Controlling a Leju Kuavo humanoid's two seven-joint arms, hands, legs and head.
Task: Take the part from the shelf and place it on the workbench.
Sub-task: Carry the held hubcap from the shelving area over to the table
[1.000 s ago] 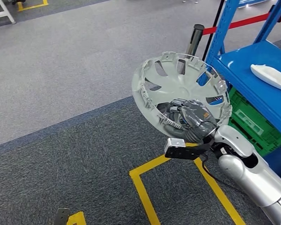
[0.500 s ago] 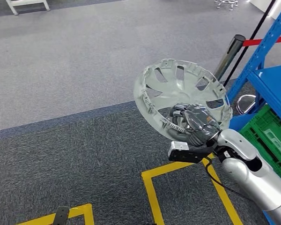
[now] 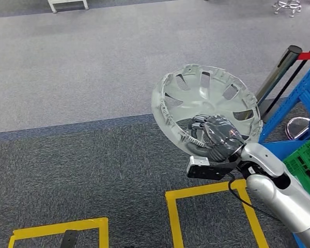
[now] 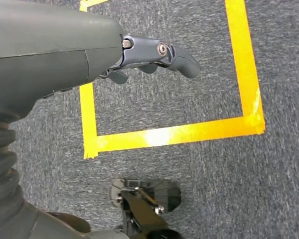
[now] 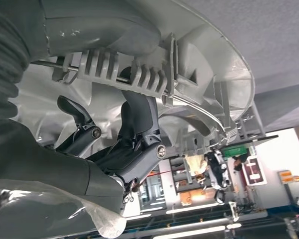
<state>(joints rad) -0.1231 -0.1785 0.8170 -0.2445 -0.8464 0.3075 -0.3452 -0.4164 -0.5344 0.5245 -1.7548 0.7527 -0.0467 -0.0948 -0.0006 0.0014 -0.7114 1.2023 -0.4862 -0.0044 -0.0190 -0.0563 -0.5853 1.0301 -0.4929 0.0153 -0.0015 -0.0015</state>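
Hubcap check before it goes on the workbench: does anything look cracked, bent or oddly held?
No damage stands out. The hubcap looks whole, carried tilted with its ribbed back upward, and the right hand grips its near rim from inside.

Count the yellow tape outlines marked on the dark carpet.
2: one yellow tape outline below the grey plastic wheel cover, the other at the lower left. Both run off frame.
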